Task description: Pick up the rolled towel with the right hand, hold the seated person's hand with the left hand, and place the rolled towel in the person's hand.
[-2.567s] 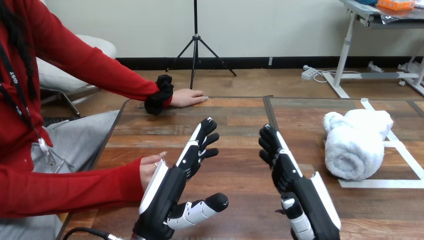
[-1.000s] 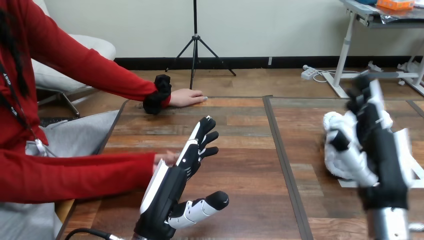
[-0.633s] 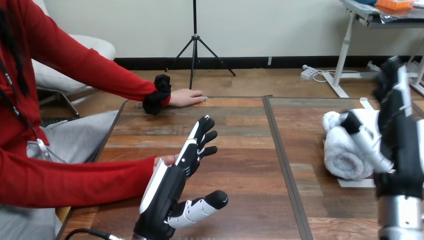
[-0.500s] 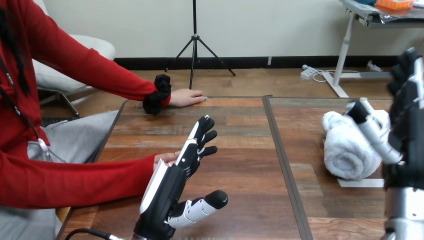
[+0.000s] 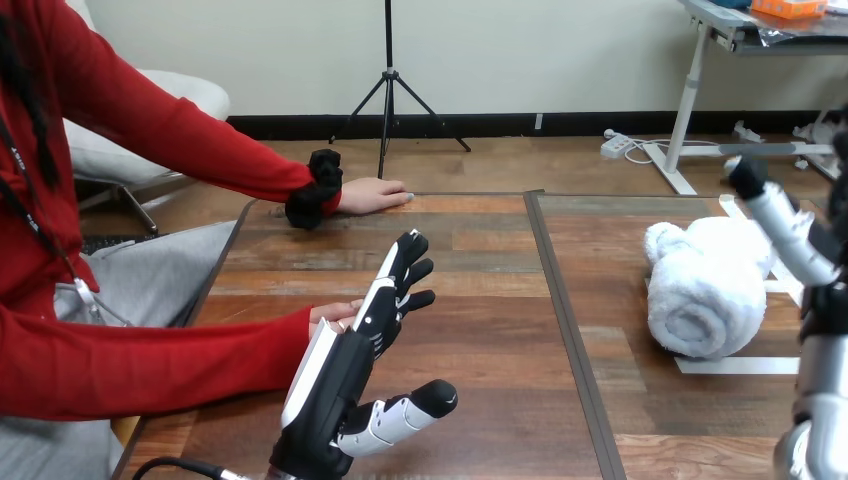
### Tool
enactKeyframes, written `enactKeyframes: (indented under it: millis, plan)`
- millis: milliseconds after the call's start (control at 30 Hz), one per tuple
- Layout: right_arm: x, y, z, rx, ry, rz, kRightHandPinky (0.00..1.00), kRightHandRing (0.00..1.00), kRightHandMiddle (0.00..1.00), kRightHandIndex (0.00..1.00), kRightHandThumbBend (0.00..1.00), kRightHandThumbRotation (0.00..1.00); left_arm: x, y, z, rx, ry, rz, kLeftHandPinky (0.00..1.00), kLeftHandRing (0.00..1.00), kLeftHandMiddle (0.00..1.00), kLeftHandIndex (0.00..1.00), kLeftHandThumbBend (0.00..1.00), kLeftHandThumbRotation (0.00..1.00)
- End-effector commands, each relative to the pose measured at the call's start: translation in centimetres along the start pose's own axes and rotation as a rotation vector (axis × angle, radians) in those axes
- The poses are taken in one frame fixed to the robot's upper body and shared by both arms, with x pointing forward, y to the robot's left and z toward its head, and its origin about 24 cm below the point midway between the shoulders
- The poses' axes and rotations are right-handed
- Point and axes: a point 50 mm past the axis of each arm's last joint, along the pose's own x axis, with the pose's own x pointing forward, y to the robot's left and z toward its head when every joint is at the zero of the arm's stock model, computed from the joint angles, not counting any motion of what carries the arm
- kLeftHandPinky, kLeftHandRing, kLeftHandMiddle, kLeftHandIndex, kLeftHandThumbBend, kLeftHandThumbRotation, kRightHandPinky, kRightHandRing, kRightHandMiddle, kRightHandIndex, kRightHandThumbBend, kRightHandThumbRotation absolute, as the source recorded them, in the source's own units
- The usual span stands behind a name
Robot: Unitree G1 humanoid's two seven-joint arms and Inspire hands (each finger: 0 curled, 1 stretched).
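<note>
**Terry cloth, plank wood, hard shells**

The rolled towel (image 5: 705,290) is white terry cloth, fluffy and matt. The bench (image 5: 480,300) is dark plank wood, smooth with a low sheen, and carries strips of matt white tape (image 5: 740,365) at the right. The left hand (image 5: 345,370) is glossy black plastic with smooth white shells. The right hand (image 5: 790,230) looks the same, above a silver metal forearm (image 5: 820,400). At the near left lies a sleeve (image 5: 150,360) of soft red cloth.

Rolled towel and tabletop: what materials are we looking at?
Rolled towel: white terry cloth, probably cotton. It has a fuzzy matte pile and a soft spiral at its end.
Table: brown wood planks or wood-look laminate, I cannot tell which. It shows grain streaks, plank seams and a slight sheen.
</note>
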Motion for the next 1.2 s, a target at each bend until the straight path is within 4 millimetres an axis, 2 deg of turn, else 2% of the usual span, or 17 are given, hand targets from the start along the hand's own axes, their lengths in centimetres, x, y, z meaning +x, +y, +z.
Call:
enactKeyframes:
  millis: [0, 200, 400, 600, 700, 800, 867, 1033, 1167]
  plan:
    - [3.2, -0.2, 1.7, -0.036, -0.073, -0.031, 1.0, 1.0, 1.0, 1.0, 1.0, 0.57, 1.3, 0.1, 0.5, 0.004, -0.052, 0.006, 0.86, 0.94, 0.98, 1.0, 1.0, 0.79]
    - [4.4, -0.7, 1.4, -0.118, -0.035, -0.06, 1.0, 1.0, 1.0, 1.0, 1.0, 0.58, 1.2, 0.1, 0.5, -0.002, -0.05, 0.004, 0.86, 0.94, 0.98, 1.0, 1.0, 0.79]
    - [6.0, -1.2, 0.8, -0.221, 0.042, -0.074, 0.94, 0.97, 0.99, 1.0, 1.0, 0.63, 1.1, 0.2, 0.5, 0.002, -0.051, 0.003, 0.87, 0.95, 0.98, 1.0, 1.0, 0.79]
    - [7.4, -1.6, 0.0, -0.282, 0.12, -0.072, 0.81, 0.91, 0.97, 1.0, 1.0, 0.65, 1.1, 0.2, 0.5, 0.003, -0.053, 0.006, 0.87, 0.95, 0.98, 1.0, 1.0, 0.79]
    - [8.1, -1.7, -0.3, -0.319, 0.163, -0.066, 0.69, 0.79, 0.95, 1.0, 1.0, 0.67, 1.1, 0.1, 0.5, 0.002, -0.053, 0.009, 0.86, 0.95, 0.98, 1.0, 1.0, 0.79]
    - [8.8, -1.9, -0.7, -0.346, 0.199, -0.06, 0.59, 0.74, 0.92, 1.0, 1.0, 0.69, 1.1, 0.1, 0.6, 0.001, -0.052, 0.009, 0.86, 0.94, 0.98, 1.0, 1.0, 0.79]
    - [9.2, -1.9, -1.0, -0.352, 0.218, -0.06, 0.46, 0.57, 0.74, 1.0, 1.0, 0.69, 1.0, 0.1, 0.6, 0.002, -0.052, 0.008, 0.86, 0.94, 0.98, 1.0, 1.0, 0.79]
    - [10.3, -2.1, -1.7, -0.39, 0.289, -0.036, 0.18, 0.23, 0.34, 0.99, 1.0, 0.7, 1.0, 0.0, 0.5, -0.002, -0.049, 0.008, 0.86, 0.95, 0.98, 1.0, 1.0, 0.78]
    - [11.0, -2.2, -2.0, -0.426, 0.332, -0.019, 0.1, 0.14, 0.22, 0.98, 1.0, 0.71, 1.0, 0.0, 0.6, -0.008, -0.054, 0.006, 0.86, 0.95, 0.98, 1.0, 1.0, 0.78]
